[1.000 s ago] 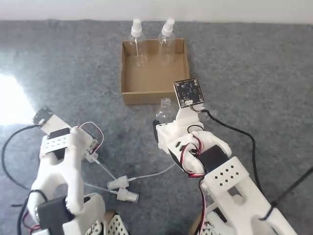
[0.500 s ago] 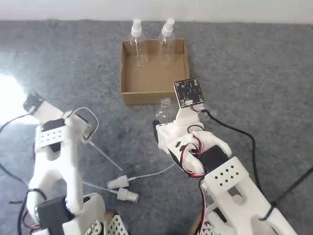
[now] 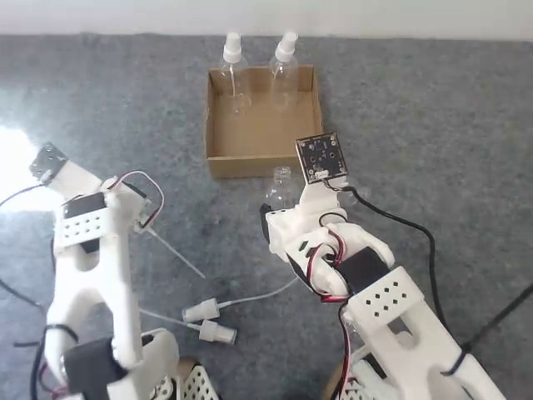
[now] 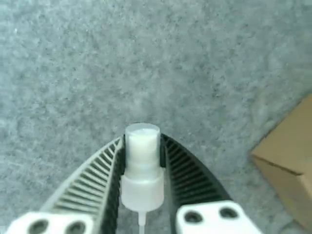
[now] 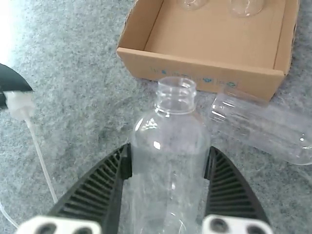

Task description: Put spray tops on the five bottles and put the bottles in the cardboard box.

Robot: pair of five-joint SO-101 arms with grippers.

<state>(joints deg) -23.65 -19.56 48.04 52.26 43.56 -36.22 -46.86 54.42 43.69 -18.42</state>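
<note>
My left gripper (image 4: 141, 146) is shut on a white spray top (image 4: 142, 165), held above the grey table to the left of the cardboard box (image 3: 218, 125); its thin tube (image 3: 179, 257) trails down behind it. My right gripper (image 5: 168, 161) is shut on a clear bottle (image 5: 170, 141) with an open neck, upright just in front of the box's near wall (image 5: 209, 73). Two bottles with spray tops (image 3: 231, 52) (image 3: 287, 50) stand at the back of the box. Another uncapped bottle (image 5: 263, 129) lies on the table beside the box.
Two loose spray tops (image 3: 200, 312) (image 3: 218, 333) with long tubes lie on the table between the two arms' bases. A black cable (image 3: 408, 229) runs off to the right of the right arm.
The left arm has swung up and to the left with the spray top, lifting its tube off the table. The right arm and its bottle have kept still.
</note>
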